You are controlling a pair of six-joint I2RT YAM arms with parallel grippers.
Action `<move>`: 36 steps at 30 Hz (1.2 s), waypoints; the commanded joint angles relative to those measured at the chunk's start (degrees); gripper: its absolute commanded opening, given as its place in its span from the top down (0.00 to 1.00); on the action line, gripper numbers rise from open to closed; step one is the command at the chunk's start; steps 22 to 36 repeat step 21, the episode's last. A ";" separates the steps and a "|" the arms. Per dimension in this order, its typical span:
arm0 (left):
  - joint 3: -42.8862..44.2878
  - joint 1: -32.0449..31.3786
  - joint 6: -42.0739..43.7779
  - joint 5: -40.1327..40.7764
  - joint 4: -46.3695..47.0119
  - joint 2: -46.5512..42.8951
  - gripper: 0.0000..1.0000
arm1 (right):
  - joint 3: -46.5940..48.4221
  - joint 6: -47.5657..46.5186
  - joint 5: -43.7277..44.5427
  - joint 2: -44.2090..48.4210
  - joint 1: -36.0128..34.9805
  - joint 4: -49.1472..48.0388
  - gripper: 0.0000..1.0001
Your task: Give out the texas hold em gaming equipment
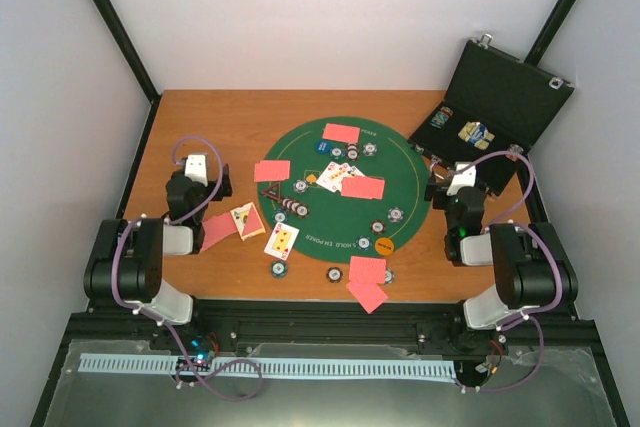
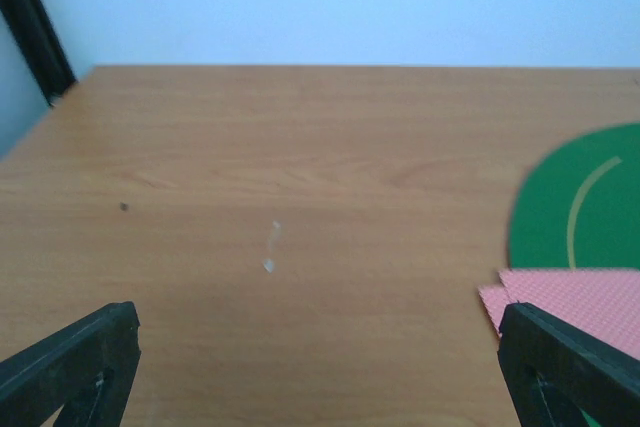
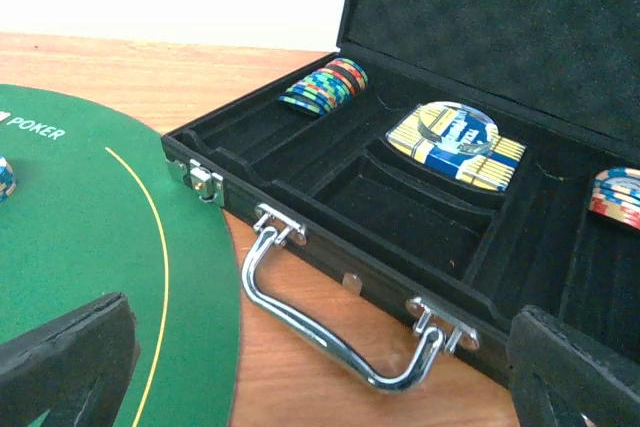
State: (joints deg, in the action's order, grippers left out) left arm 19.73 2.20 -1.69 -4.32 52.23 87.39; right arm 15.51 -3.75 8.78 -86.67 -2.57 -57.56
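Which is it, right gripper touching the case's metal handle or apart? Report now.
Apart. The right wrist view shows the right gripper open, with a plain gap between each finger and the metal handle on the black case.

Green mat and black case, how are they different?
The green mat is round and lies flat; the black case is boxy and stands open. The mat has cards on top; the case has a metal handle. Both hold poker chips.
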 commanded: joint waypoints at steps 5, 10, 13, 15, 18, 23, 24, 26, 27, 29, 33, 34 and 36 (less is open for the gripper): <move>2.19 0.09 -0.56 4.00 -0.41 -0.29 0.00 | 2.76 1.11 -6.77 -0.53 2.66 0.16 0.00; 2.33 0.13 -0.59 4.00 -0.46 -0.13 0.00 | 2.85 1.02 -6.85 -0.60 2.65 0.16 0.00; 2.27 0.09 -0.59 4.03 -0.49 -0.24 0.00 | 2.93 0.99 -6.86 -0.67 2.66 0.23 0.00; 2.27 0.09 -0.59 4.01 -0.48 -0.17 0.00 | 3.04 1.07 -6.91 -0.69 2.66 0.34 0.00; 2.33 0.09 -0.59 4.02 -0.47 -0.28 0.00 | 3.20 1.06 -6.89 -0.86 2.66 0.59 0.00; 2.33 0.09 -0.59 4.00 -0.46 -0.18 0.00 | 2.94 1.04 -6.85 -0.54 2.66 0.24 0.00; 2.33 0.09 -0.59 4.00 -0.46 -0.18 0.00 | 2.94 1.04 -6.85 -0.54 2.66 0.24 0.00; 2.33 0.09 -0.59 4.00 -0.46 -0.18 0.00 | 2.94 1.04 -6.85 -0.54 2.66 0.24 0.00; 2.33 0.09 -0.59 4.00 -0.46 -0.18 0.00 | 2.94 1.04 -6.85 -0.54 2.66 0.24 0.00; 2.33 0.09 -0.59 4.00 -0.46 -0.18 0.00 | 2.94 1.04 -6.85 -0.54 2.66 0.24 0.00; 2.33 0.09 -0.59 4.00 -0.46 -0.18 0.00 | 2.94 1.04 -6.85 -0.54 2.66 0.24 0.00; 2.33 0.09 -0.59 4.00 -0.46 -0.18 0.00 | 2.94 1.04 -6.85 -0.54 2.66 0.24 0.00; 2.33 0.09 -0.59 4.00 -0.46 -0.18 0.00 | 2.94 1.04 -6.85 -0.54 2.66 0.24 0.00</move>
